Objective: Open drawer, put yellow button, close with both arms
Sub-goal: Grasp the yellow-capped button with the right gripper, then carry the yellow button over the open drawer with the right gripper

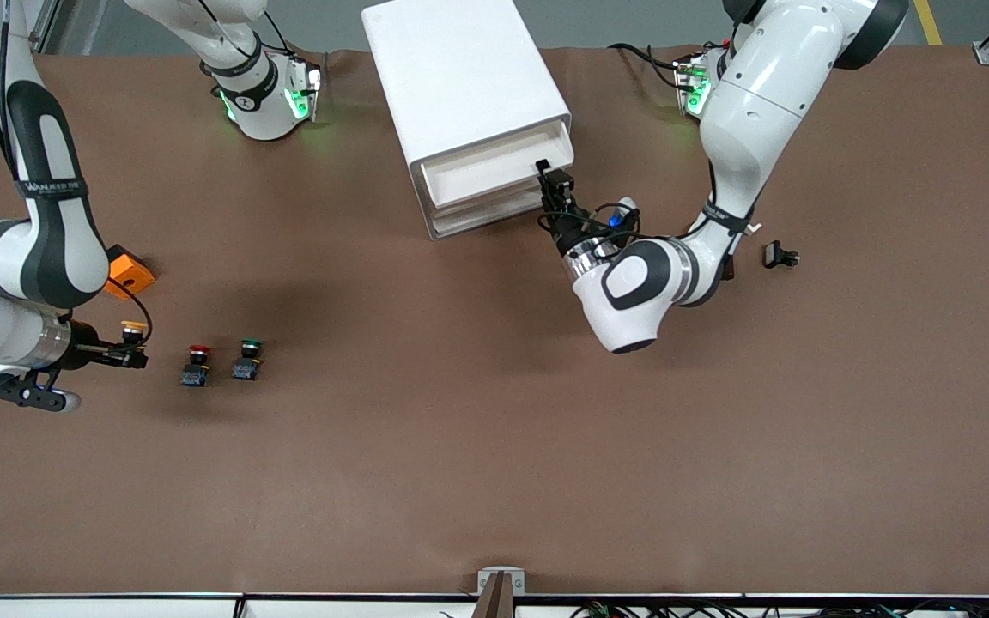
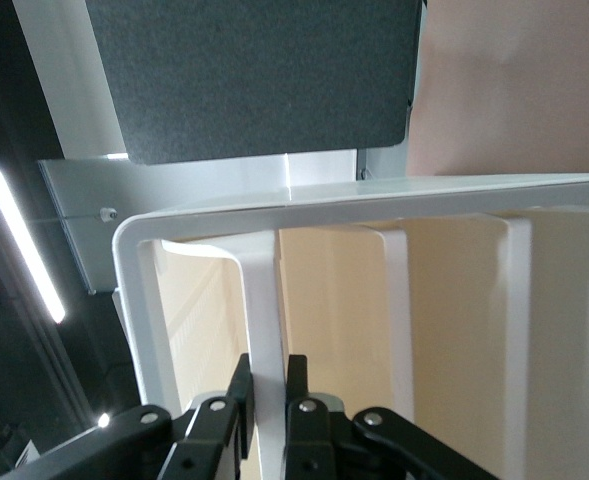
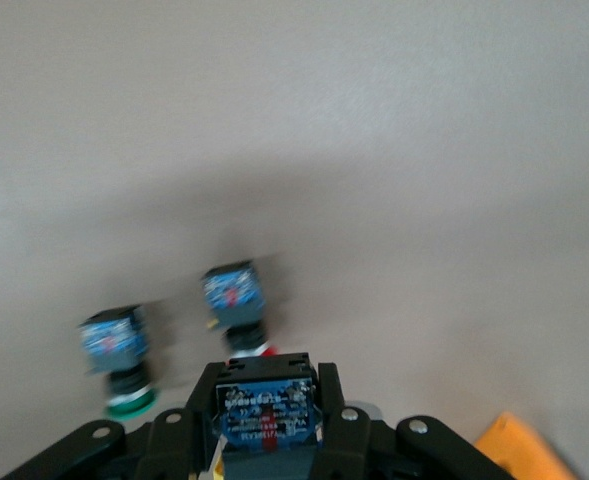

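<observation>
The white cabinet (image 1: 460, 77) stands at the table's robot side. Its uppermost drawer (image 1: 494, 163) is pulled partly out and looks empty. My left gripper (image 1: 550, 178) is shut on that drawer's front lip at the corner toward the left arm's end. The left wrist view shows the black fingers (image 2: 239, 400) clamping the white lip (image 2: 264, 300). My right gripper (image 1: 130, 354) is shut on the yellow button (image 1: 130, 327), well above the table at the right arm's end. The right wrist view shows its blue-labelled body (image 3: 267, 405) between the fingers.
A red-capped button (image 1: 197, 365) and a green-capped button (image 1: 247, 360) stand beside the right gripper; both show in the right wrist view (image 3: 236, 300) (image 3: 119, 355). An orange block (image 1: 130, 273) lies by the right arm. A small black part (image 1: 779, 255) lies toward the left arm's end.
</observation>
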Motion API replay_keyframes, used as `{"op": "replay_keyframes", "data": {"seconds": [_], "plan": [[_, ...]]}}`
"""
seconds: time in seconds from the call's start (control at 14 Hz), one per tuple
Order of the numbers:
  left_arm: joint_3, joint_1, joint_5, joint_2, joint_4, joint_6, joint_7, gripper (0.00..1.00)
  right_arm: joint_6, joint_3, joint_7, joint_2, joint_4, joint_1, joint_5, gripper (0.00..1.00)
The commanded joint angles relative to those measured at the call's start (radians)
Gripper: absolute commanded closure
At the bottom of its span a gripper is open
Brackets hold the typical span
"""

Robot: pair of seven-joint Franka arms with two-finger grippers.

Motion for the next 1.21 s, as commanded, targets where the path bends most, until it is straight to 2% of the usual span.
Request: {"op": "replay_keyframes", "data": {"seconds": [0.0, 0.14, 0.29, 0.5, 0.64, 0.79, 0.86, 0.93, 1.0, 1.07, 1.14], "plan": [[0.017, 0.043, -0.001, -0.004, -0.006, 0.032, 0.025, 0.88, -0.136, 0.0, 0.151, -0.079, 0.033, 0.054, 0.013, 1.0], [0.017, 0.066, -0.02, -0.003, 0.003, 0.048, 0.027, 0.87, -0.239, 0.0, 0.273, -0.151, 0.03, 0.111, 0.022, 1.0], [0.017, 0.08, -0.033, -0.003, 0.009, 0.051, 0.029, 0.87, -0.314, -0.001, 0.42, -0.211, 0.026, 0.166, 0.069, 1.0], [0.017, 0.103, -0.05, -0.003, 0.015, 0.052, 0.029, 0.87, -0.357, 0.0, 0.611, -0.303, 0.026, 0.266, 0.089, 1.0], [0.017, 0.117, -0.07, -0.001, 0.015, 0.052, 0.03, 0.86, -0.37, 0.0, 0.877, -0.351, 0.026, 0.41, 0.101, 1.0], [0.017, 0.121, -0.068, 0.003, 0.015, 0.065, 0.032, 0.85, -0.364, -0.001, 1.09, -0.359, 0.027, 0.549, 0.095, 1.0], [0.017, 0.121, -0.065, 0.002, 0.015, 0.066, 0.039, 0.82, -0.36, 0.0, 1.16, -0.359, 0.029, 0.59, 0.101, 1.0], [0.017, 0.12, -0.063, 0.002, 0.015, 0.066, 0.045, 0.74, -0.359, 0.006, 1.194, -0.36, 0.03, 0.642, 0.101, 1.0], [0.017, 0.12, -0.06, 0.002, 0.015, 0.074, 0.047, 0.62, -0.353, 0.007, 1.228, -0.36, 0.032, 0.692, 0.101, 1.0], [0.017, 0.12, -0.057, 0.002, 0.015, 0.086, 0.05, 0.54, -0.342, 0.008, 1.29, -0.36, 0.033, 0.735, 0.101, 1.0], [0.017, 0.117, -0.054, -0.001, 0.017, 0.094, 0.056, 0.36, -0.324, 0.008, 1.362, -0.359, 0.032, 0.79, 0.101, 1.0]]}}
